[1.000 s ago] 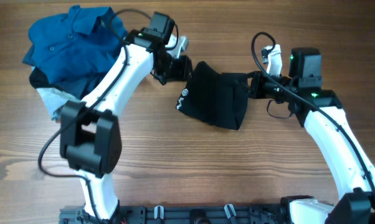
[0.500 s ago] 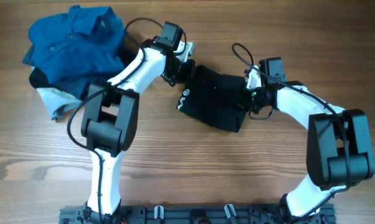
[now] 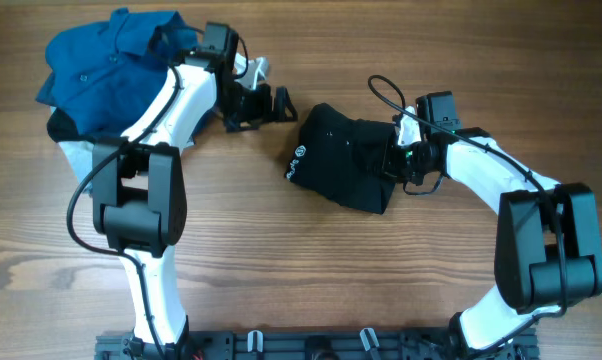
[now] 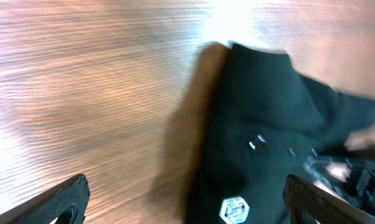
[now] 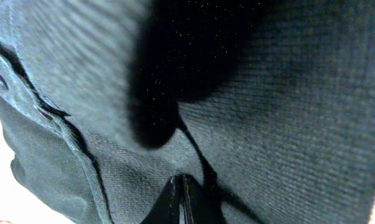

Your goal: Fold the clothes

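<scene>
- Glossy white tube links along left arm [image 3: 171,100] and right arm [image 3: 481,165].
- Boxy black joint housings [image 3: 136,205] at elbows and wrists.
- Thin black cables [image 3: 381,95] in loose loops beside both arms.
- Matte black blunt fingers [image 4: 56,199] on left gripper [image 4: 190,202].
- Dark tapered tips on right gripper [image 5: 182,193].

The left gripper [image 3: 269,104] has drawn back from the black shirt [image 3: 341,168] toward the blue polo [image 3: 116,60]. Its fingers are now spread, with bare table [image 3: 281,260] between them and the shirt's left edge. The right gripper [image 3: 393,160] has stayed shut at the shirt's right edge and come down lower.
</scene>
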